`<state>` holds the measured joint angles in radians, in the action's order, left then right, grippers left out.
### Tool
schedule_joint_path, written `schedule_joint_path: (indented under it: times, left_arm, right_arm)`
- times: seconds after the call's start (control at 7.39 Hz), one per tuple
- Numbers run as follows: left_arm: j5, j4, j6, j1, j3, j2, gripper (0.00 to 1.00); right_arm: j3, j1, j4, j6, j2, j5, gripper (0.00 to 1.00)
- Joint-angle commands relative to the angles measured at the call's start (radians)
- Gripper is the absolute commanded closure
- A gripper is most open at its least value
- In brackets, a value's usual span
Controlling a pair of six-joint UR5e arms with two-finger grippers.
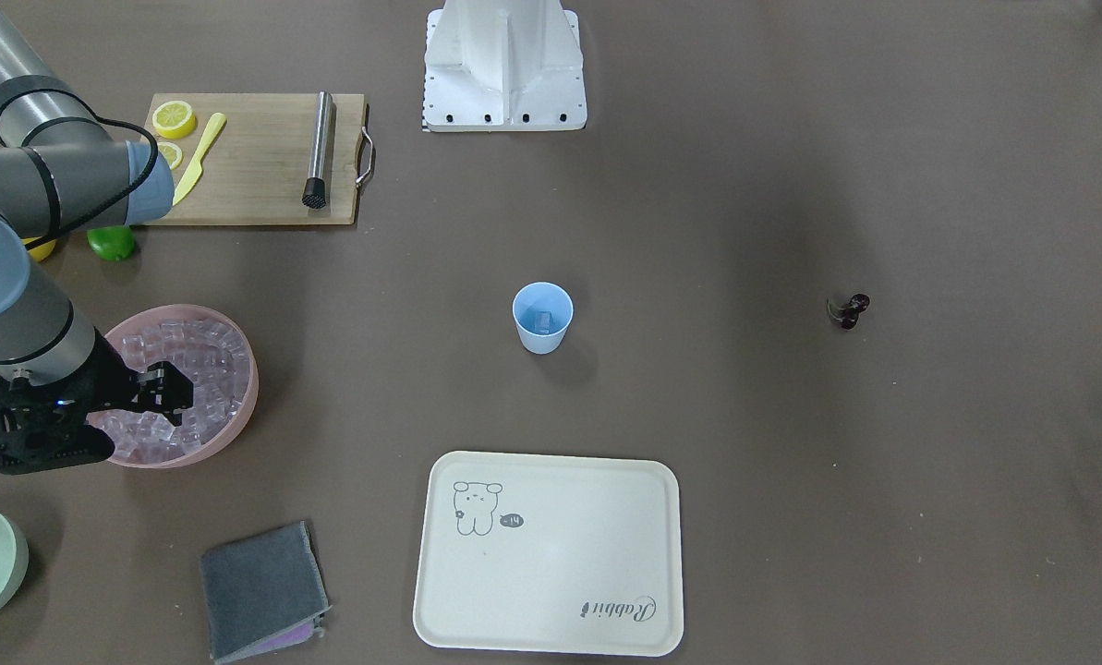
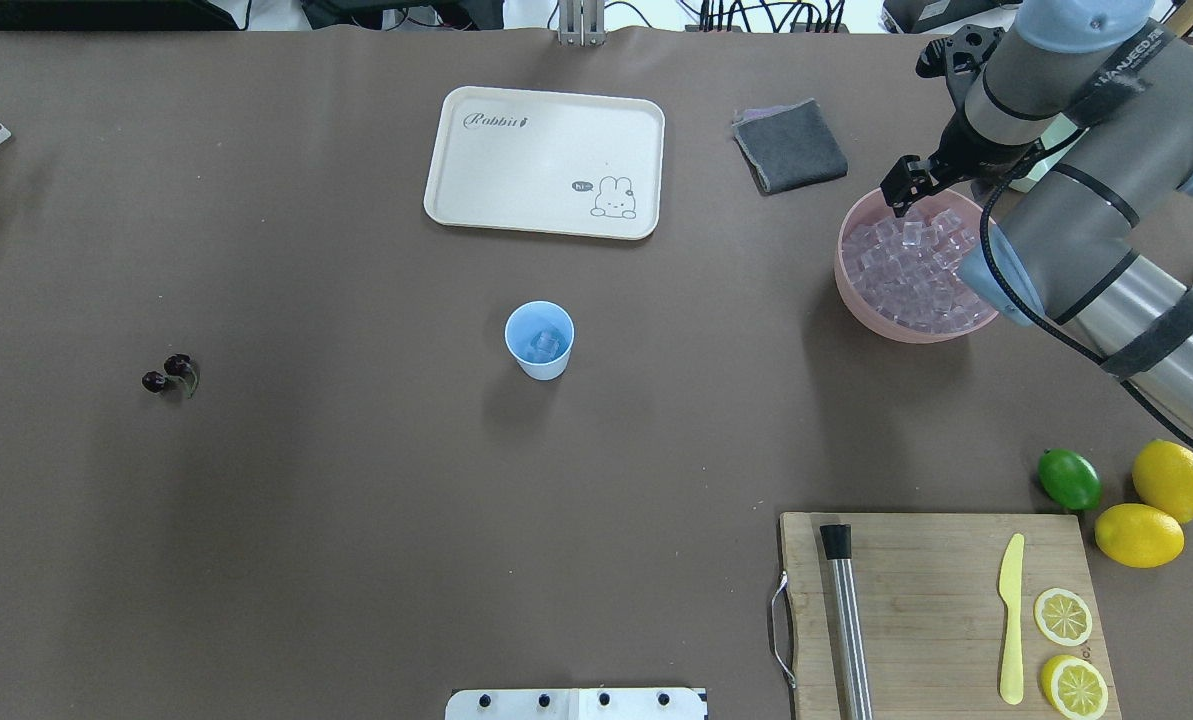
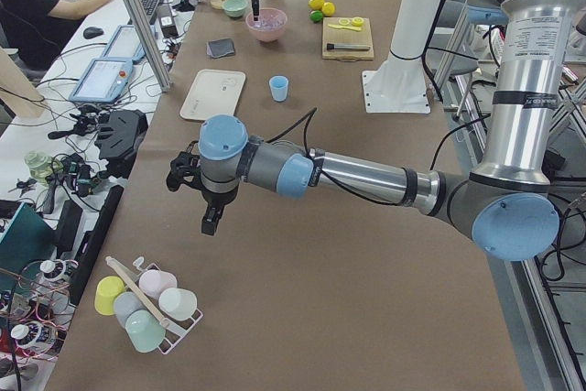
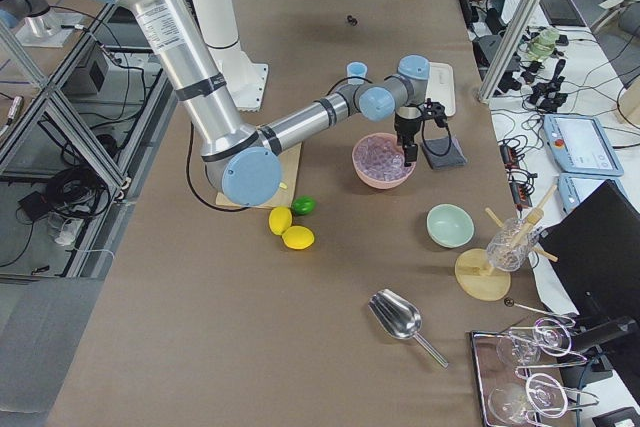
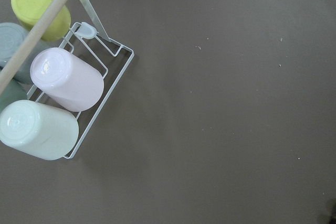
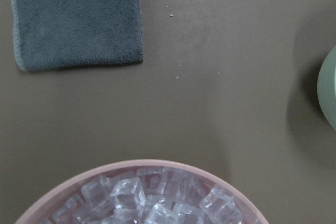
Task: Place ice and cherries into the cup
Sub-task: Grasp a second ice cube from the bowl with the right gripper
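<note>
Pale-blue cup upright, mouth up, ice inside | right jaws apart above pink bowl | left jaws: cannot tell

The front camera looks steeply down from across the table, with the robot base at 12 o'clock. The overhead one looks from behind the robot, base at 6. Both centre the cup and share the tray. The two side cameras look along the table from opposite ends, farther off, and both catch the pink bowl. The right wrist camera hangs close over that bowl, with the cloth at 11. The left wrist camera looks down closely beside a cup rack at 9.
</note>
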<state>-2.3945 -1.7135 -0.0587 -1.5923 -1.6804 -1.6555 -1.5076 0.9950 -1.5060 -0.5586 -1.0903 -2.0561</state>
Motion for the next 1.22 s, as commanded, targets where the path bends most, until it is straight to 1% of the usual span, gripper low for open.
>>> schedule_joint_path:
  times: [0.0,0.27,0.41,0.54,0.68,0.81,0.95,1.08]
  left_arm:
    - [0.0,0.0,-0.001,0.0,-0.001,-0.001,0.02]
    - [0.0,0.0,-0.001,0.0,-0.001,-0.003,0.02]
    - [0.0,0.0,0.0,0.0,-0.002,-0.003,0.02]
    - [0.0,0.0,-0.001,0.0,-0.005,-0.003,0.02]
    - [0.0,0.0,0.0,0.0,-0.001,-0.003,0.02]
    - [0.0,0.0,0.0,0.0,-0.002,-0.003,0.02]
    - [0.0,0.0,0.0,0.0,-0.004,-0.003,0.02]
    - [0.0,0.0,0.0,0.0,-0.004,-0.003,0.02]
  right_arm:
    - [0.017,-0.018,0.001,-0.013,0.009,0.004,0.02]
    - [0.003,-0.033,0.003,-0.027,-0.003,0.01,0.03]
    - [0.007,-0.054,0.003,-0.03,-0.003,0.013,0.17]
    - [0.012,-0.067,0.018,-0.033,-0.008,0.033,0.35]
    - [0.016,-0.071,0.05,-0.035,-0.017,0.033,0.46]
    - [0.017,-0.072,0.05,-0.035,-0.019,0.033,0.56]
    - [0.017,-0.07,0.052,-0.027,-0.022,0.031,0.7]
    - [0.015,-0.072,0.052,-0.026,-0.023,0.031,0.79]
